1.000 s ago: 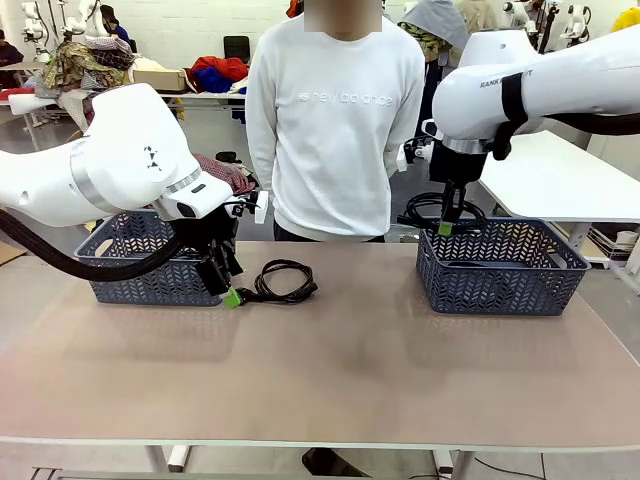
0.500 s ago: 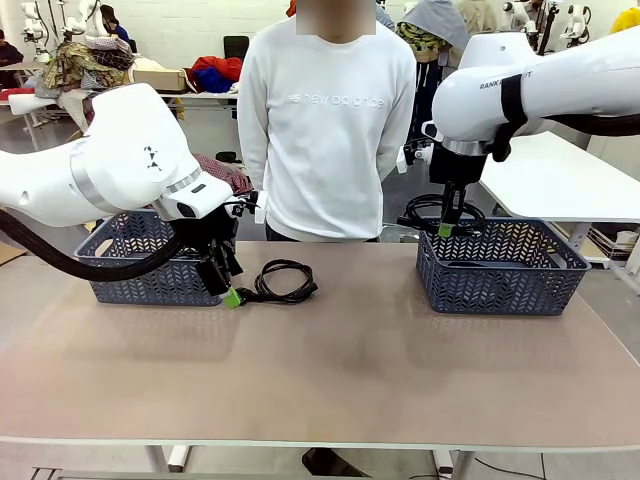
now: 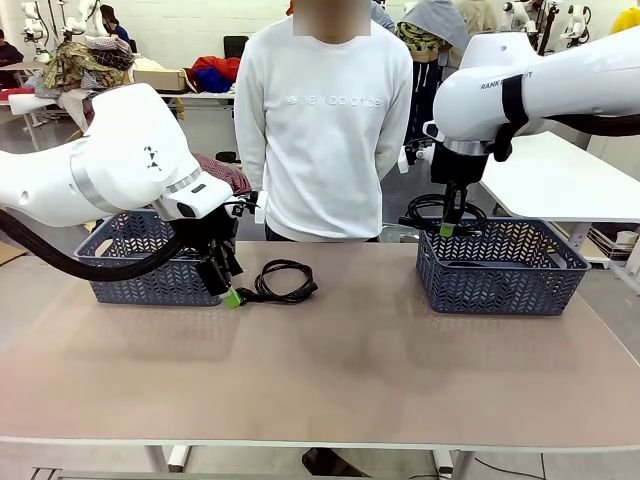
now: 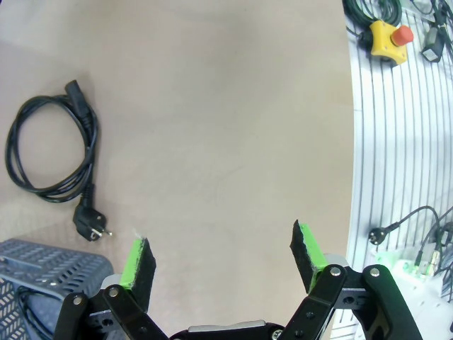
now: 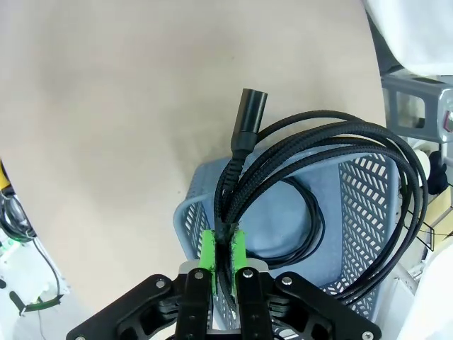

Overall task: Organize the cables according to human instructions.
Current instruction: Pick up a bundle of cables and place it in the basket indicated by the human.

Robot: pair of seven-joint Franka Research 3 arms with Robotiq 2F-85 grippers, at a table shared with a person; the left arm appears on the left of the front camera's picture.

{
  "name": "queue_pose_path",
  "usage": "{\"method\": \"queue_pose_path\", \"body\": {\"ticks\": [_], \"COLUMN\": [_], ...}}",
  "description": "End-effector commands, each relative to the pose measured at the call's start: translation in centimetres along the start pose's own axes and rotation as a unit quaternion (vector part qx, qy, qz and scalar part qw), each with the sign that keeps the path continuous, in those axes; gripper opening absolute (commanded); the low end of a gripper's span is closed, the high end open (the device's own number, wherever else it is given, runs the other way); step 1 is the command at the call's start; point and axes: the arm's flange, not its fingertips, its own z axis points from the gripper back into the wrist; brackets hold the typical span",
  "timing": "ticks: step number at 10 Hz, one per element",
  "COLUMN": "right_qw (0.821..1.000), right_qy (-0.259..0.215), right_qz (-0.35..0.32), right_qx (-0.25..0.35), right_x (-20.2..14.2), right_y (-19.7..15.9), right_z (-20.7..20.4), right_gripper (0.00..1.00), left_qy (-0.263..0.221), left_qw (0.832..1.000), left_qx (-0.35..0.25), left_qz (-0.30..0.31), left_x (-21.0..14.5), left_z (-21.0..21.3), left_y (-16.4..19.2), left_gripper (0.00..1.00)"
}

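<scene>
The left end effector (image 3: pixel 228 290) is hanging low over the counter (image 3: pixel 330 370) at the left-centre of the front view, just in front of the left basket (image 3: pixel 130 278). Its jaws are standing wide apart with nothing between them. In the left wrist view its green pads (image 4: pixel 139 256) are framing a bare stretch of counter. A coiled cable (image 3: pixel 286 280) is lying flat on the counter just to the right of that end effector, not touching it. In the left wrist view it is sitting in the upper left of the frame, with its round plug resting near the corner of the left basket at the lower left.

The right end effector (image 3: pixel 446 229) is hovering at the upper right of the front view, over the left rim of the right basket (image 3: pixel 500 280), and it is clamping tightly on a bundled cable (image 3: pixel 437 207). In the right wrist view its pads (image 5: pixel 207 249) are pinching several strands of this cable together. The loops are arching away to the right above the basket, and one black connector is sticking up at the frame's centre. A further cable (image 5: pixel 311 219) is lying on the floor of the right basket.

A person in a white sweatshirt (image 3: pixel 325 130) is standing at the far side of the counter, at the top centre of the front view.
</scene>
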Motion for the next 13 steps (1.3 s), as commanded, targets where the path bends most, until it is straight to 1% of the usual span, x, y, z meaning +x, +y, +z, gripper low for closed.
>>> {"method": "queue_pose_path", "body": {"ticks": [1, 6, 8, 11, 13], "right_qw": [1.000, 0.999, 0.998, 0.997, 0.997], "right_qy": [-0.001, -0.012, -0.017, -0.020, -0.017], "right_qz": [0.015, 0.039, 0.049, 0.069, 0.067], "right_qx": [-0.008, -0.019, -0.024, -0.021, -0.015], "right_x": [-2.1, -7.8, -9.5, -10.1, -9.9], "right_y": [-0.2, -0.3, -0.7, -2.2, -3.0], "right_z": [0.3, -1.0, -1.6, -3.4, -4.4], "right_gripper": [0.11, 0.11, 0.11, 0.11, 0.11], "left_qy": [0.000, 0.000, 0.000, 0.000, 0.000], "left_qw": [1.000, 1.000, 1.000, 1.000, 1.000], "left_qx": [0.001, 0.001, 0.001, 0.001, 0.001], "left_qz": [0.001, 0.001, 0.001, 0.001, 0.001], "left_x": [-0.1, -0.1, -0.1, -0.1, -0.1], "left_z": [0.1, 0.1, 0.1, 0.1, 0.1], "left_y": [-0.1, -0.1, -0.1, -0.1, -0.1], "left_gripper": [1.00, 1.00, 1.00, 1.00, 1.00]}}
